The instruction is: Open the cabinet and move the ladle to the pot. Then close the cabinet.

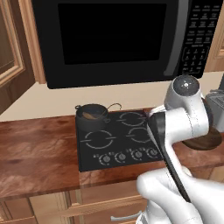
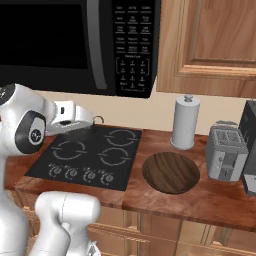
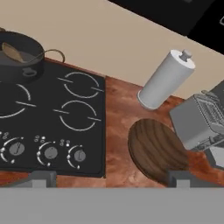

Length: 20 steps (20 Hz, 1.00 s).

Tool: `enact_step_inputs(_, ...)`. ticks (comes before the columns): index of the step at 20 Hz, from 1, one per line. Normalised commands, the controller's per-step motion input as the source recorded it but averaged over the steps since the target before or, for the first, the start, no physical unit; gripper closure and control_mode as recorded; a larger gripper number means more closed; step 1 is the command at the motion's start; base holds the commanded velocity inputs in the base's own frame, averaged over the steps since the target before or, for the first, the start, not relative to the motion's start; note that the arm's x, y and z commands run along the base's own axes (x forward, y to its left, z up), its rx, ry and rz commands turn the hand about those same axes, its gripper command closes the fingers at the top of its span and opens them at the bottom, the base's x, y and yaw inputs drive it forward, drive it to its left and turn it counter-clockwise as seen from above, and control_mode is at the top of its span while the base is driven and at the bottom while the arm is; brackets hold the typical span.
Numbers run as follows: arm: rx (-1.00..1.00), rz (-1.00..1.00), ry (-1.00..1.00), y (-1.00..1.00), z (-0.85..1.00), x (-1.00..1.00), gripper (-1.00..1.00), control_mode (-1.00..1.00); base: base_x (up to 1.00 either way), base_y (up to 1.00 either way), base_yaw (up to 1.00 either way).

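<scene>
Your ladle (image 1: 97, 113) rests bowl-down in the pot (image 1: 91, 117) (far-left burner), so the gripper (image 3: 109, 178), fingers spread and empty, hangs free for the cabinet (image 2: 215, 45).

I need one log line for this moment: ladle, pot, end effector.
ladle: bowl in pot | pot: rear-left burner of stove | end effector: open, holds nothing

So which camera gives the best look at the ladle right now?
The hand view: the ladle lies in the pot, bowl inside, handle curling over the rim. The left base view shows it smaller. In the right base view just its handle loop peeks out behind the arm.
</scene>
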Motion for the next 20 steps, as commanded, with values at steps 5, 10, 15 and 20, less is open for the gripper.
enact_step_inputs(5,0.17,0.00,0.10,-0.01,0.03,-0.42,-1.00,-1.00,0.00,0.00,0.00)
enact_step_inputs(10,0.21,0.00,0.08,0.00,0.00,-0.09,-1.00,-1.00,0.00,0.00,0.00)
enact_step_inputs(15,0.17,-0.05,0.04,0.00,0.00,0.00,-1.00,-1.00,0.00,0.00,0.00)
enact_step_inputs(20,0.05,-0.13,0.02,0.00,0.00,-0.05,-1.00,1.00,-0.08,0.00,-0.04)
